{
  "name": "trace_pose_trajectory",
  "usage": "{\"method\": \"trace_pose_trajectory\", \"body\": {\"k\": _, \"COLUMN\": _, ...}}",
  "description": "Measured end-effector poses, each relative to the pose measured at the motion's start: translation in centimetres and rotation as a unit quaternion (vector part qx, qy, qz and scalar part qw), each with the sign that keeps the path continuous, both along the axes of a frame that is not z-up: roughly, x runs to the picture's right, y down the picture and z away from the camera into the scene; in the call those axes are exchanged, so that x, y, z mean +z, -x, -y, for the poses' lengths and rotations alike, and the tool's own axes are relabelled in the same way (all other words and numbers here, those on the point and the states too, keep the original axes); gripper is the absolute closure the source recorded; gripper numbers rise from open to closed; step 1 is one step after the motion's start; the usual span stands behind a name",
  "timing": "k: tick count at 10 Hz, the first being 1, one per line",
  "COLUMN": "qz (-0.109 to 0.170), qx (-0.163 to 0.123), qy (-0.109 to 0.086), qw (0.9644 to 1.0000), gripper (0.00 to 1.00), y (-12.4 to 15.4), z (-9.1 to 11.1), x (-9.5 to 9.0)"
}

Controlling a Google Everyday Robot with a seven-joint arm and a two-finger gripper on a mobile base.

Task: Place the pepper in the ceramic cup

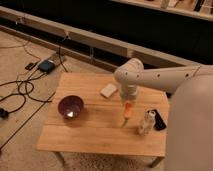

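Wooden table (95, 137), open wood along its near edge. Right of centre the gripper (127, 103), jaws clamped on the pepper (127, 113) — tip down. The ceramic cup (108, 90) sits behind it, a little to the left; bottle (146, 122) close right, bowl (70, 106) well left.

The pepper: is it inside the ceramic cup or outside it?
Outside. The pepper is just under the gripper, over the middle of the table, clearly apart from the ceramic cup.

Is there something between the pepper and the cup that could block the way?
Nothing visible does. The gripper holds the pepper upright a little way from the cup, and only bare table lies between them. The bowl and the bottle stand off that line.
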State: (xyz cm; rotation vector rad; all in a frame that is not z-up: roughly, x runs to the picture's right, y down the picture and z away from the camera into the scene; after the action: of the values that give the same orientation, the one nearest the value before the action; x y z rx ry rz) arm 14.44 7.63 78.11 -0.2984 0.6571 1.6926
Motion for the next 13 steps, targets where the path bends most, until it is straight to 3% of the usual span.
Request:
{"method": "trace_pose_trajectory", "body": {"k": 3, "qz": -0.036, "qx": -0.008, "qy": -0.023, "qw": 0.9991, "gripper": 1.0, "y": -1.9, "z": 2.3, "x": -1.7}}
{"method": "trace_pose_trajectory", "body": {"k": 5, "qz": -0.06, "qx": -0.014, "qy": -0.048, "qw": 0.9969, "gripper": 1.0, "y": -3.0, "z": 4.2, "x": -2.6}}
{"method": "trace_pose_trajectory", "body": {"k": 7, "qz": -0.099, "qx": -0.023, "qy": -0.085, "qw": 0.9912, "gripper": 1.0, "y": -4.7, "z": 6.7, "x": -3.4}}
{"method": "trace_pose_trajectory", "body": {"k": 9, "qz": -0.127, "qx": -0.03, "qy": -0.109, "qw": 0.9855, "gripper": 1.0, "y": -5.6, "z": 8.2, "x": -3.8}}
{"method": "trace_pose_trajectory", "body": {"k": 11, "qz": -0.137, "qx": -0.032, "qy": -0.122, "qw": 0.9825, "gripper": 1.0, "y": -5.7, "z": 8.9, "x": -3.9}}
{"method": "trace_pose_trajectory", "body": {"k": 13, "qz": -0.137, "qx": -0.032, "qy": -0.121, "qw": 0.9825, "gripper": 1.0, "y": -5.7, "z": 8.9, "x": -3.9}}
